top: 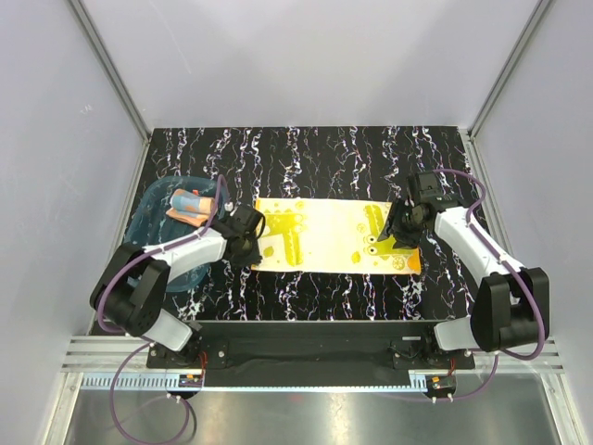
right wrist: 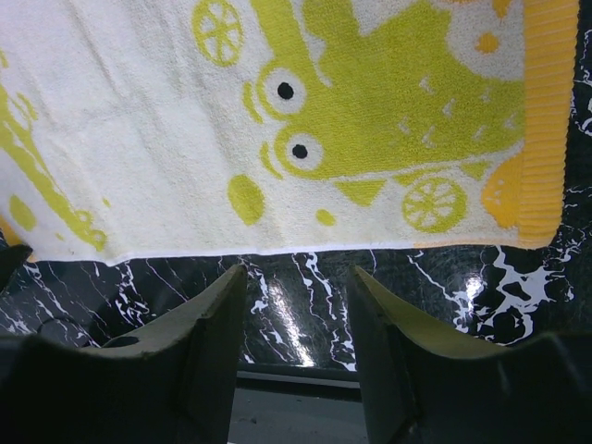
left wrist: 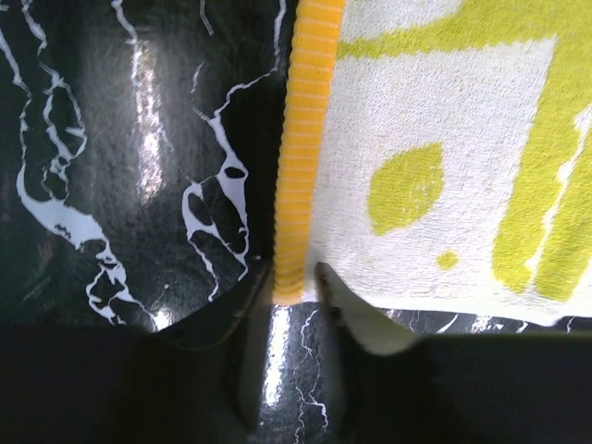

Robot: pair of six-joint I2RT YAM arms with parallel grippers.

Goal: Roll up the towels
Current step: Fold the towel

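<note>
The left arm (top: 181,252) and right arm (top: 463,236) had white links, black joints, purple cables (top: 113,403) and dark fingers (right wrist: 190,338).

**Robotics laboratory test cell.** Plain white panel walls (top: 65,139) close the left, far and right sides and are joined by bare aluminium posts (top: 110,69). A black table (top: 315,153) with white marbling forms the working surface. The left arm (top: 181,252) and the right arm (top: 468,243) are bolted to a black plate (top: 315,336) on a slotted aluminium rail (top: 93,357) at the near edge. Purple cables (top: 114,405) loop openly from their bases.
</note>
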